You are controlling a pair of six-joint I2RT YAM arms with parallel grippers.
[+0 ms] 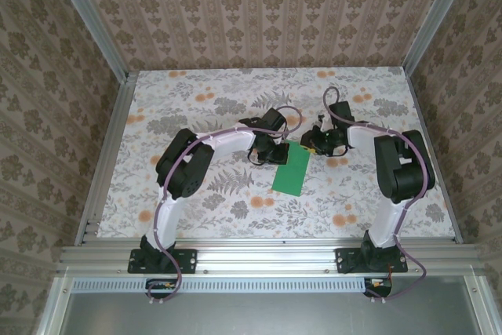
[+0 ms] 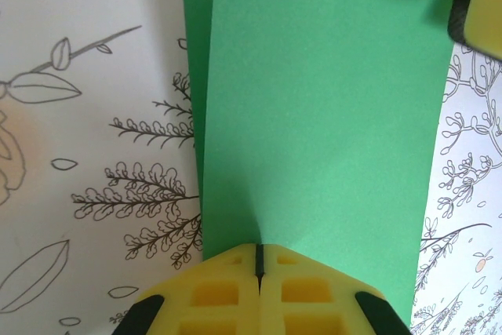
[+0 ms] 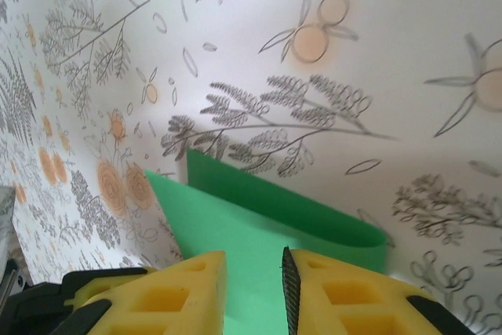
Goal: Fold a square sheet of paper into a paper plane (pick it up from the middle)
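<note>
On the floral tabletop (image 1: 196,209), the square sheet of paper (image 1: 292,172) lies loosely doubled between the arms, one edge pinched by the left end effector (image 2: 257,260), probably anchoring the fold, while the right end effector (image 3: 253,256) stands slightly spread over the opposite end.

My top camera sits high behind the arm bases, looking down and forward over the whole table (image 1: 235,211). My left wrist camera peers out past the left gripper (image 2: 257,260), almost straight down and very close to the surface. My right wrist camera looks past the right gripper (image 3: 255,272), low and tilted. All three share the square sheet of paper (image 1: 292,170).
</note>
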